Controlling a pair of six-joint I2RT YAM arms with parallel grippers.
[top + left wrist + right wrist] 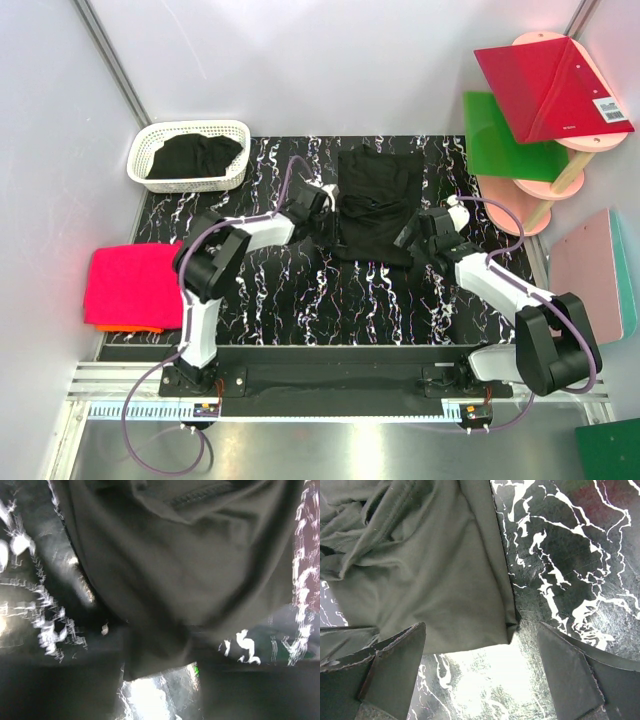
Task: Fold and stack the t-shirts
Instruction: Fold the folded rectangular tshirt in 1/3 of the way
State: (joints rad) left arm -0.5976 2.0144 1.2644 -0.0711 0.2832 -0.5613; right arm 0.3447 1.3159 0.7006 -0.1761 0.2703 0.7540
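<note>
Right wrist view: the right gripper [481, 632] has its jaws wide apart and holds nothing. The near corner of the black t-shirt [435, 580] shows between them. The left gripper [322, 205] sits at the shirt's opposite edge, and its own view is too blurred to tell apart from clamped. The shirt lies rumpled on the marbled table [270, 300].

The risk, I judge, is a pinch catching one layer only and dragging the fold askew.

Count:
- one black t-shirt on the table
- one dark garment [195, 155] in the white basket [150, 150]
- one hot-pink folded shirt [130, 280] atop one orange shirt [125, 328]

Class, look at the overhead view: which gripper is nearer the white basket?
Left. The left gripper is at the left edge of the spread black t-shirt, right of the basket; the right gripper is farther, at the shirt's right edge.
</note>
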